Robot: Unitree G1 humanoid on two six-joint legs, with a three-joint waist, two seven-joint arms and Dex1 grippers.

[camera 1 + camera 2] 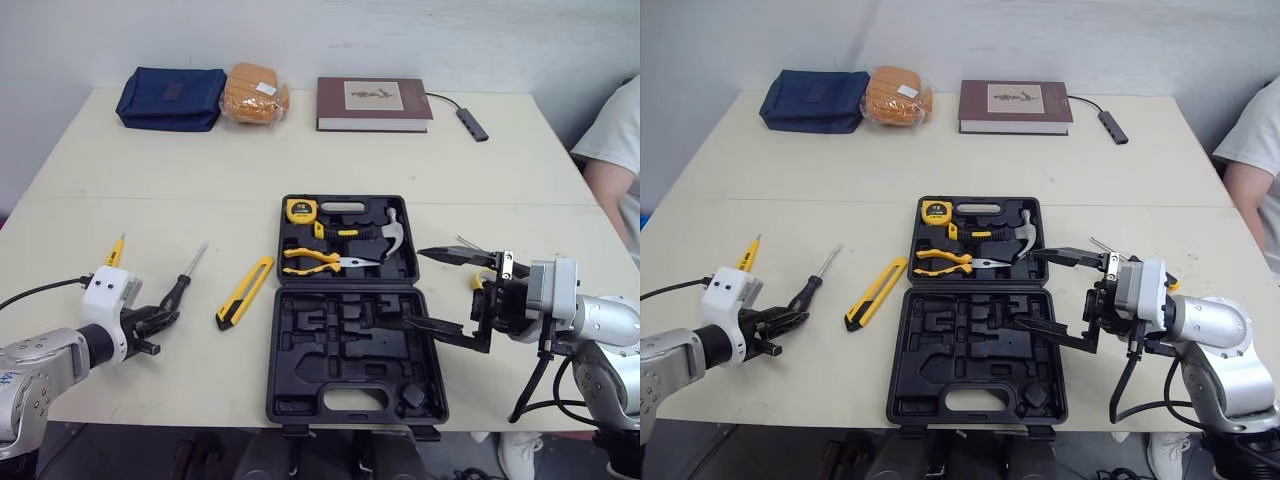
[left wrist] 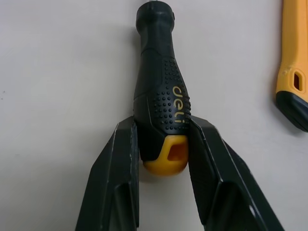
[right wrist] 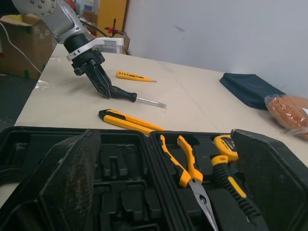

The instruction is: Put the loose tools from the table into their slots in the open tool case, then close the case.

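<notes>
**Item:** screwdriver (image 1: 186, 282), black handle, lying on the table (image 1: 200, 170) at lower left of frame, just left of the yellow knife (image 1: 245, 291).
**Left gripper** (image 1: 163, 321): closed on the handle's butt end, fingers (image 2: 120, 178) touching both sides.
**Right gripper** (image 1: 400, 287): spread wide and empty, over the right edge of the case (image 1: 345, 345) at centre frame.
**Handling:** the grip sits far back, so the shaft may droop. Lift level and slowly, and line the shaft up with its slot before letting go.
**Also loose:** yellow tester pen (image 1: 116, 250).
</notes>
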